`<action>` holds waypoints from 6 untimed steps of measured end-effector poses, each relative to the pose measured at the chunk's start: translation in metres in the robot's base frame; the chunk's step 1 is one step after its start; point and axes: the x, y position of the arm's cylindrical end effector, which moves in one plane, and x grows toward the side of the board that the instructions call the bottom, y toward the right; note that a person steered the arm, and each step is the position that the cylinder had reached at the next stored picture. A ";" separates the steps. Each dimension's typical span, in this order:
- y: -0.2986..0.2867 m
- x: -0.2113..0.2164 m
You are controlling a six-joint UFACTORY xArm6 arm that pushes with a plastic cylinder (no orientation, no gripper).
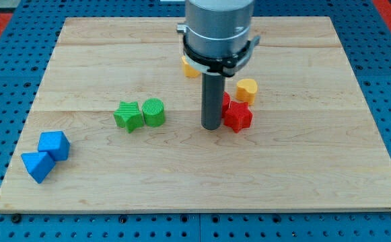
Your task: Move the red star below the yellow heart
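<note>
Near the middle of the worktop (303, 175), my tip (212, 127) sits just beside the red star (238, 117), on the star's left in the view, touching it or very nearly so. I carry no hand at all, only a straight dark rod, so nothing is held and nothing can open or close. A second red piece (225, 101) peeks out behind the rod, its shape hidden from me. The yellow heart (246, 89) stands just above the star toward the view's top, the two almost touching. So the star already lies roughly below the heart; I judge only a small nudge is left, if any. A push from where I stand would send the star toward the view's right, where the board is bare well out to its edge. Another yellow block (190, 68) is half hidden under my arm. The green star (128, 115) and green cylinder (153, 111) lie side by side at the left, and two blue blocks (46, 156) sit near the lower left corner.
</note>
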 end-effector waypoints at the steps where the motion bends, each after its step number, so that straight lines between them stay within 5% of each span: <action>1: 0.012 0.020; 5: 0.101 0.020; 6: 0.165 0.019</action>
